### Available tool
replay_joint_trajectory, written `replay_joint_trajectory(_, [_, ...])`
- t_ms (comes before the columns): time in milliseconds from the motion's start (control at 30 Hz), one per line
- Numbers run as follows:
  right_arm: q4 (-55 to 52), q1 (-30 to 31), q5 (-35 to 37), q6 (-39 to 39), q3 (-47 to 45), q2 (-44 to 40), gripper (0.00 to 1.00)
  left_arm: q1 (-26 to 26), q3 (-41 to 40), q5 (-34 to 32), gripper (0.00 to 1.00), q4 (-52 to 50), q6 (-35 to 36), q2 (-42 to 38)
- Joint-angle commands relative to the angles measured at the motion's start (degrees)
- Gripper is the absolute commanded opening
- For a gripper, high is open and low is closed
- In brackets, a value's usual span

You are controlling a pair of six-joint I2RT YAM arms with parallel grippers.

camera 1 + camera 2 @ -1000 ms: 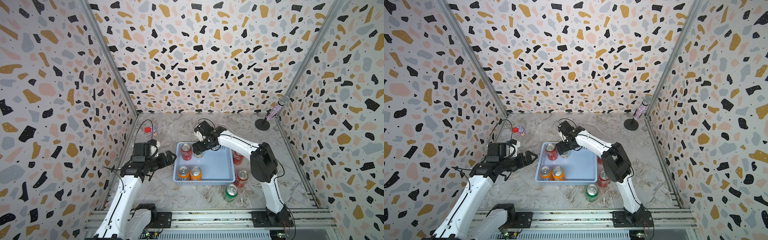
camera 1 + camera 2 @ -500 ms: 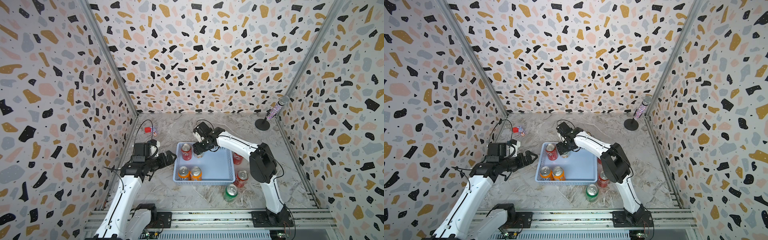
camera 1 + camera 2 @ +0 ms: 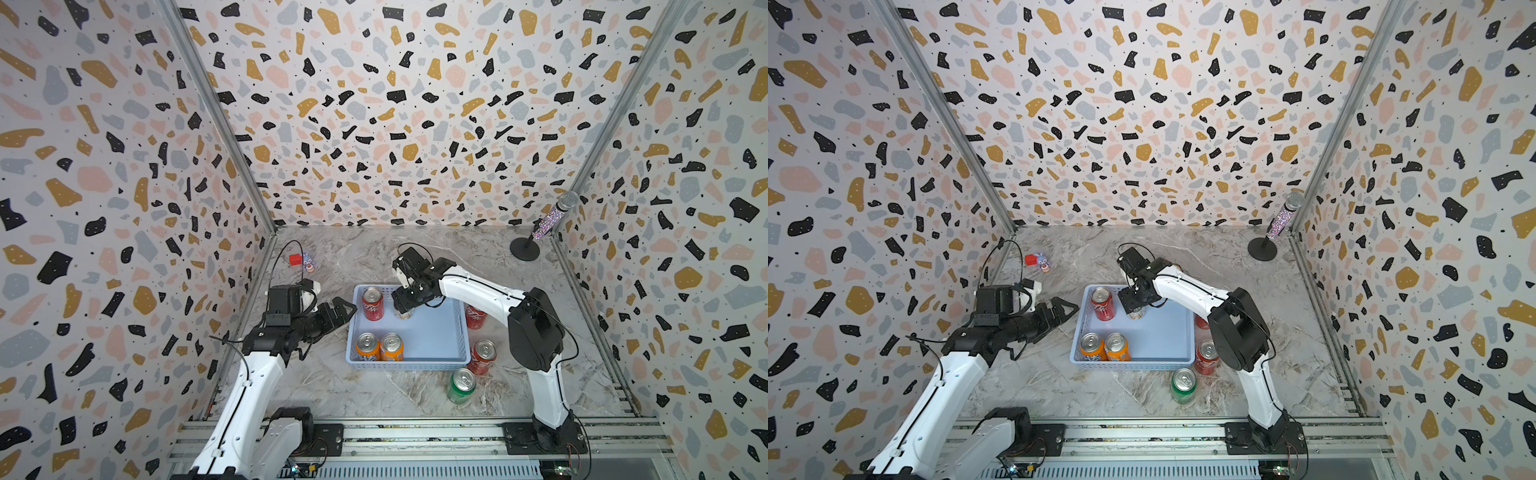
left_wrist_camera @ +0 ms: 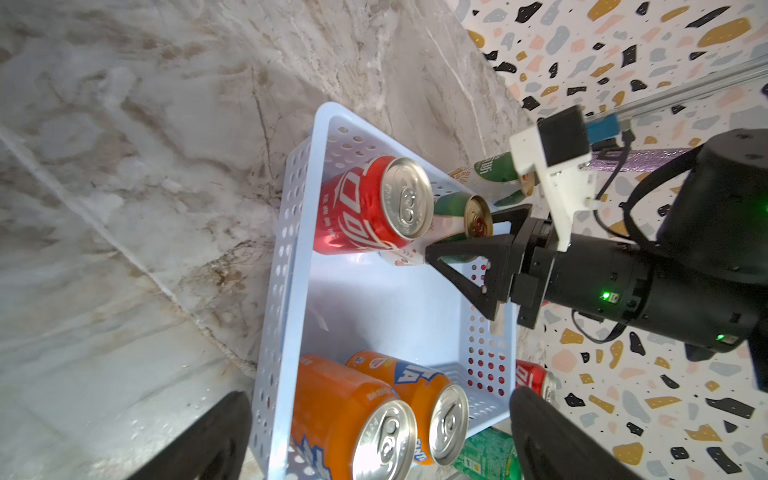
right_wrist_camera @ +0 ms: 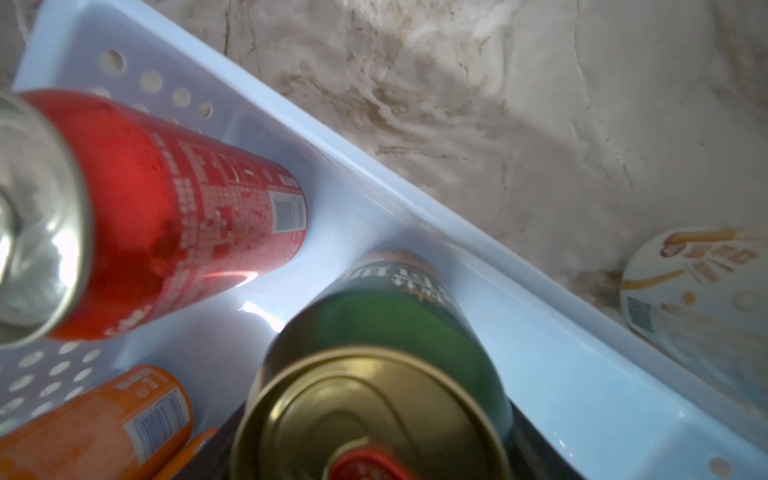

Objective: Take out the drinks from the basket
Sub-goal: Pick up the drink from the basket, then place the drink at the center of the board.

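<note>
out, nearest on the worktop (image 3: 332,386): bright green can (image 3: 461,386), upright; near red can (image 3: 482,356) just behind it.
basket (image 3: 409,365), near wall: orange cans (image 3: 368,347), two, touching, not yet taken.
outside the basket's right wall: side red can (image 3: 475,316), out.
my left tool (image 3: 337,309): released, empty, just outside the left wall.
basket, far end: corner red can (image 3: 372,303), waiting; beside it the dark green can (image 5: 390,353), my right tool (image 3: 406,305) clenched on it, not yet clear of the basket.
beyond the far wall: green-and-white can (image 4: 490,170), out.
tally: four out, four left.
</note>
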Motion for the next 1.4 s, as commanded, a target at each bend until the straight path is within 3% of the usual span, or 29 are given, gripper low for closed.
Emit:
replay_joint_trajectory(0, [0.1,-0.2,-1.5,-0.3,1.5,-7.8,0.28,-0.1,3.3,3.5,1.00,4.5,-3.4,0.4])
replay_joint_trajectory(400, [-3.6,-2.9,-3.5,-0.1,11.1,-10.0,0.26,-5.9,14.6,3.1,1.00,8.0,-3.7,10.2])
replay_joint_trajectory(633, [-6.6,-5.9,-0.5,-2.6,18.2,-4.8,0.25,-6.4,17.9,3.6,1.00,11.6,-3.8,16.0])
replay_joint_trajectory(1067, [-10.1,-8.3,4.6,-3.7,32.4,9.3,0.23,-6.5,18.7,5.4,1.00,13.8,3.3,22.4])
replay_joint_trajectory(1367, [-10.2,-8.3,4.7,-2.5,31.1,13.1,0.23,-6.2,18.2,6.1,1.00,15.6,2.0,21.9])
